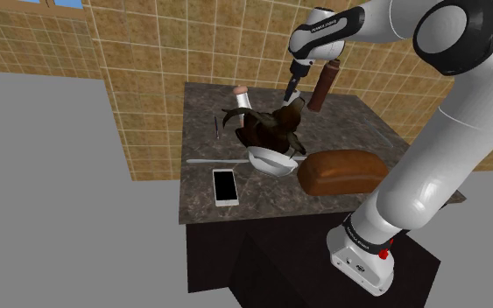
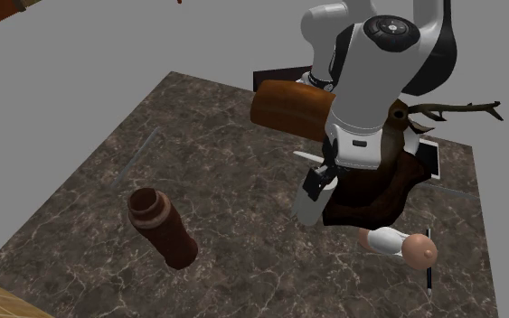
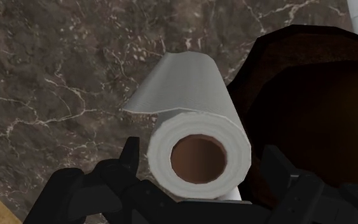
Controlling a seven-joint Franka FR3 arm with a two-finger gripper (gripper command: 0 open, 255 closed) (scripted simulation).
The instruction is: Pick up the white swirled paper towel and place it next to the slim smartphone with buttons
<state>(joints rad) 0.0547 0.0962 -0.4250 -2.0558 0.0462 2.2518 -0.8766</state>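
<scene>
Though open, tool (image 3: 201,153) near towel (image 3: 184,89) (figurine (image 3: 311,95) adjacent)

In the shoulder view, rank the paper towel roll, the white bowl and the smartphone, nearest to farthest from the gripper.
1. Paper towel roll, just to the shoulder view's left of the gripper.
2. White bowl, lower in that view, mid-table.
3. Smartphone, by the table's near edge, farthest.

The white paper towel roll (image 3: 193,121), brown core showing, is standing upright on the dark marbled counter (image 3: 56,63), well apart from the white, black-screened smartphone (image 1: 225,186) lying flat.
</scene>
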